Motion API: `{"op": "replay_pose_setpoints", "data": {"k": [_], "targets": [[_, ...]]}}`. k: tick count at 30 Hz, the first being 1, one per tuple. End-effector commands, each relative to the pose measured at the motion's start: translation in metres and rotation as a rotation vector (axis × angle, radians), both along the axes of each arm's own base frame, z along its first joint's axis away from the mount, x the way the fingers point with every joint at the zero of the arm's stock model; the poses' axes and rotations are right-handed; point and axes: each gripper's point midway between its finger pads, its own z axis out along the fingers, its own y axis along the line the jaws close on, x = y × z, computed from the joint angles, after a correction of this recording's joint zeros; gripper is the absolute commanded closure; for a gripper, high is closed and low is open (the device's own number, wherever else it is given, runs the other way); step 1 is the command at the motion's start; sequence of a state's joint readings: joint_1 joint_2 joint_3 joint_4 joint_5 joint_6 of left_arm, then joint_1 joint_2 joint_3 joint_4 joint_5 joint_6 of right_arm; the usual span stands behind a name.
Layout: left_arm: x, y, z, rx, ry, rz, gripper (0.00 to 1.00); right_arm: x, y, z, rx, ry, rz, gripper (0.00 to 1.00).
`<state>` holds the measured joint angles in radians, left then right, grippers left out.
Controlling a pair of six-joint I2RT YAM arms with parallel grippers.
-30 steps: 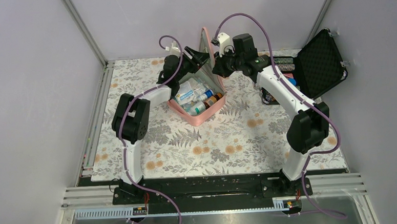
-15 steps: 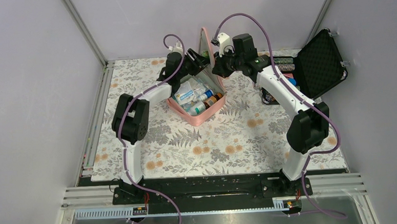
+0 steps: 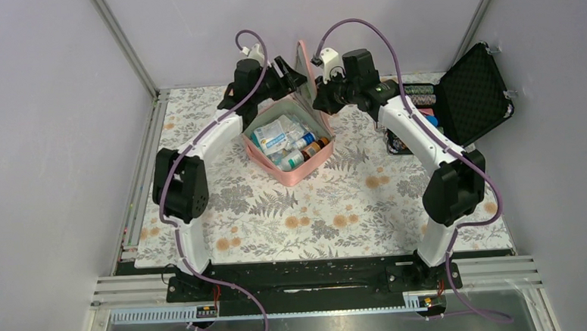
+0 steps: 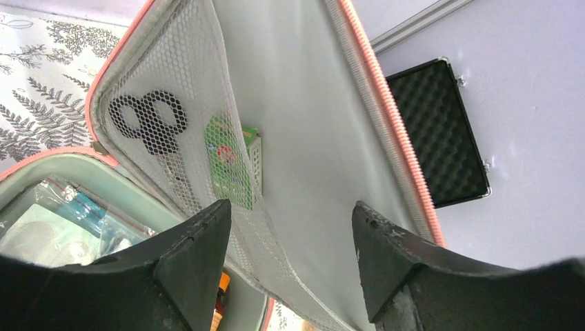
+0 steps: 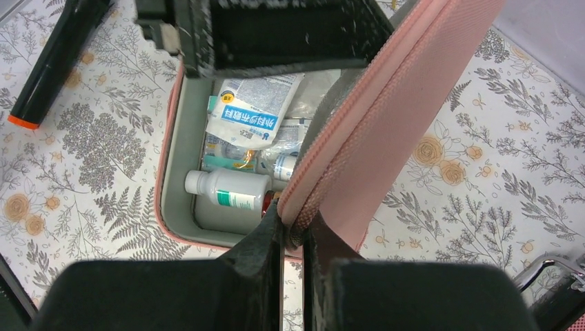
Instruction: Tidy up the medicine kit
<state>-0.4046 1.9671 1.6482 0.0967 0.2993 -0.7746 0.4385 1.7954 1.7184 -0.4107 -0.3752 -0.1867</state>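
The pink medicine kit [image 3: 294,165] sits open on the floral mat, its lid [image 3: 303,65] standing upright. My right gripper [image 5: 293,222] is shut on the lid's pink zippered edge [image 5: 359,138], holding it up. My left gripper [image 4: 290,210] is open just in front of the lid's pale grey lining [image 4: 303,124], with nothing between its fingers [image 4: 200,241]. A mesh pocket in the lid holds black scissors [image 4: 148,123] and a green box [image 4: 231,162]. In the base lie a white bottle [image 5: 231,191], a sachet [image 5: 252,110] and other small packs.
A black foam-lined case [image 3: 472,94] stands open at the far right with colourful chips [image 3: 419,94] beside it. A black stick with an orange tip [image 5: 58,52] lies on the mat to the left of the kit. Grey walls close in the back and sides.
My left arm has shifted a little, raising its gripper slightly while keeping it by the lid. The right gripper has kept its grip on the lid.
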Motion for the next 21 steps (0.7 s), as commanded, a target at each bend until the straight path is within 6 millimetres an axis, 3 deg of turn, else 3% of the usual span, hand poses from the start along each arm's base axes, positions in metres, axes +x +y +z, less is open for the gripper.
{"op": "replay_pose_setpoints", "data": {"k": [1, 3, 5, 8, 11, 14, 16, 21], "targets": [[-0.011, 0.010, 0.070, -0.042, -0.152, -0.041, 0.36, -0.016, 0.004, -0.024, -0.017, 0.133, 0.002, 1.00], [-0.010, 0.024, 0.078, -0.052, -0.169, -0.034, 0.36, -0.015, 0.003, -0.021, -0.024, 0.121, 0.001, 0.97], [-0.007, 0.046, 0.082, -0.047, -0.192, -0.027, 0.36, -0.015, 0.003, -0.014, -0.026, 0.110, 0.014, 0.79], [-0.012, 0.079, 0.075, 0.011, -0.209, -0.020, 0.34, -0.013, 0.005, -0.012, -0.024, 0.114, 0.017, 0.66], [-0.022, 0.112, 0.041, 0.108, -0.167, -0.016, 0.33, -0.006, 0.009, -0.013, -0.017, 0.129, 0.009, 0.55], [-0.044, 0.144, -0.010, 0.149, -0.081, -0.018, 0.33, -0.013, 0.022, -0.012, 0.028, 0.184, 0.058, 0.65], [-0.058, 0.162, -0.034, 0.136, -0.023, -0.022, 0.33, -0.030, 0.034, -0.005, 0.078, 0.216, 0.123, 0.61], [-0.082, 0.205, -0.069, 0.090, 0.080, 0.018, 0.32, -0.092, 0.050, 0.012, 0.101, 0.230, 0.305, 0.30]]}}
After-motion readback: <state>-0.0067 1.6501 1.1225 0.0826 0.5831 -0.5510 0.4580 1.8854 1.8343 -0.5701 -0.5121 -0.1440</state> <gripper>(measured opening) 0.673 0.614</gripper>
